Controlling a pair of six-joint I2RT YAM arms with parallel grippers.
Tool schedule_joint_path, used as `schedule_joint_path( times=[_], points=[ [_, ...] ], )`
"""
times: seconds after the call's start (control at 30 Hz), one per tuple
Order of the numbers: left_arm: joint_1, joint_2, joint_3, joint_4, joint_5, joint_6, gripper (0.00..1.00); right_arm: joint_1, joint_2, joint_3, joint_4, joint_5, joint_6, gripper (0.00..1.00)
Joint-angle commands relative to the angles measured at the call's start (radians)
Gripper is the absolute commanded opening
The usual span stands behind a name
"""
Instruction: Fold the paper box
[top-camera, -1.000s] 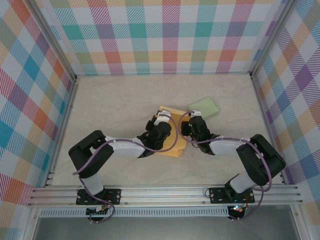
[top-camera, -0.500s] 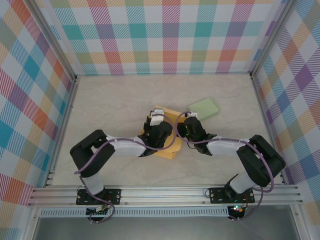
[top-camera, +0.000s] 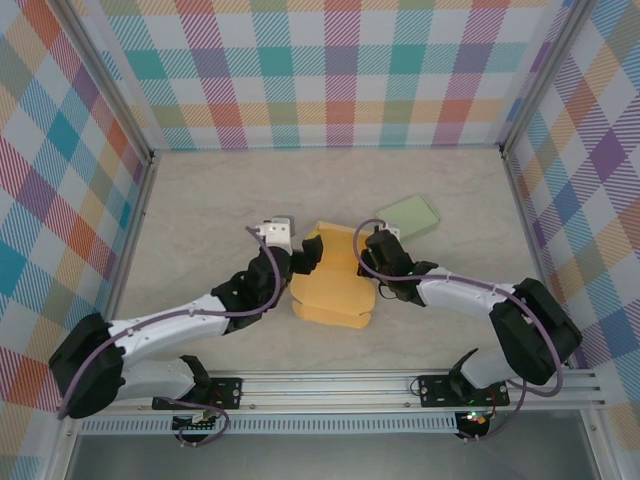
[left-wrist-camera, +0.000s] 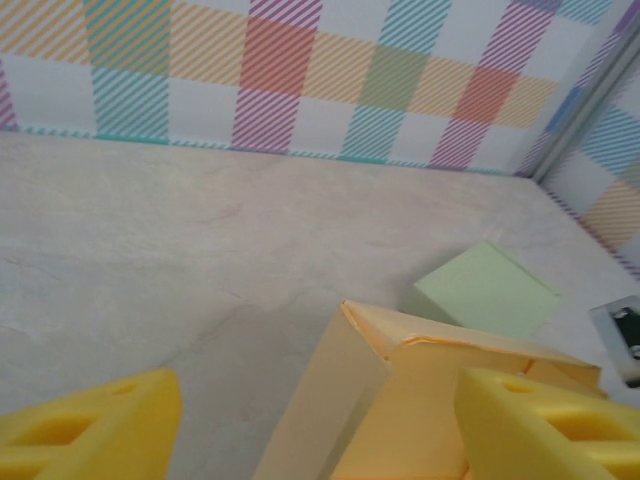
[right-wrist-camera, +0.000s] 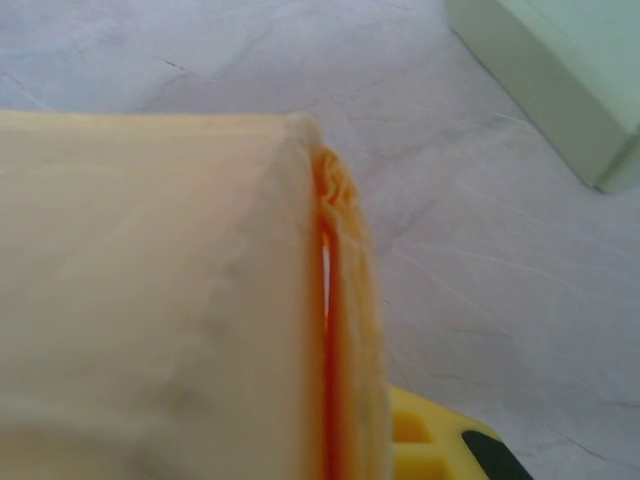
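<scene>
The yellow-orange paper box (top-camera: 330, 282) lies partly folded in the middle of the table. My left gripper (top-camera: 305, 254) is at its upper left corner, open. In the left wrist view the yellow fingers (left-wrist-camera: 92, 428) stand wide apart, and the box's raised wall and corner (left-wrist-camera: 370, 400) sit between them, closer to the right one. My right gripper (top-camera: 374, 264) is shut on the box's right edge. In the right wrist view the pinched box wall (right-wrist-camera: 160, 300) is very close, one yellow fingertip (right-wrist-camera: 432, 440) shows beside it, and the other finger is hidden behind the paper.
A pale green closed box (top-camera: 409, 216) lies just behind and right of the yellow one, close to my right gripper (right-wrist-camera: 345, 430); it also appears as the green box (left-wrist-camera: 487, 292) and green box (right-wrist-camera: 560, 80). Plaid walls enclose the table, with bare marble surface (top-camera: 220, 200) at the left and back.
My left gripper has opened and let go of the box, and the left arm has swung back to the left. The box has shifted and lies flatter. The right gripper keeps its grip.
</scene>
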Motion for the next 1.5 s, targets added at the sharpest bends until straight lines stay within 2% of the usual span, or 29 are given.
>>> schedule_joint_path(
  times=[0.0,0.13,0.3,0.47,0.7,0.9,1.1,1.3,1.47],
  points=[
    [0.003,-0.081,-0.026,-0.114,0.050,-0.095,0.78,0.003,-0.052,0.047,-0.171,0.020,-0.011,0.00],
    [0.004,-0.164,-0.028,-0.205,0.032,-0.128,1.00,0.003,-0.083,0.105,-0.353,-0.038,-0.070,0.00],
    [0.004,-0.185,0.012,-0.321,0.066,-0.111,1.00,0.002,-0.082,0.186,-0.547,-0.180,-0.154,0.00],
    [0.004,-0.128,0.062,-0.453,0.061,-0.100,1.00,0.001,0.019,0.303,-0.719,-0.318,-0.238,0.00],
    [0.004,-0.143,0.043,-0.502,0.021,-0.138,1.00,0.001,0.217,0.429,-0.890,-0.372,-0.324,0.00],
    [0.004,-0.175,0.040,-0.592,-0.071,-0.161,1.00,0.001,0.338,0.503,-0.950,-0.273,-0.337,0.00],
    [0.004,-0.236,0.005,-0.569,-0.084,-0.157,1.00,0.001,0.522,0.615,-0.991,-0.129,-0.312,0.00],
    [0.004,-0.265,-0.010,-0.574,-0.109,-0.156,1.00,0.003,0.704,0.747,-1.087,0.095,-0.236,0.00],
    [0.004,-0.264,-0.010,-0.575,-0.126,-0.150,1.00,0.012,0.781,0.775,-1.074,0.130,-0.203,0.00]
  ],
)
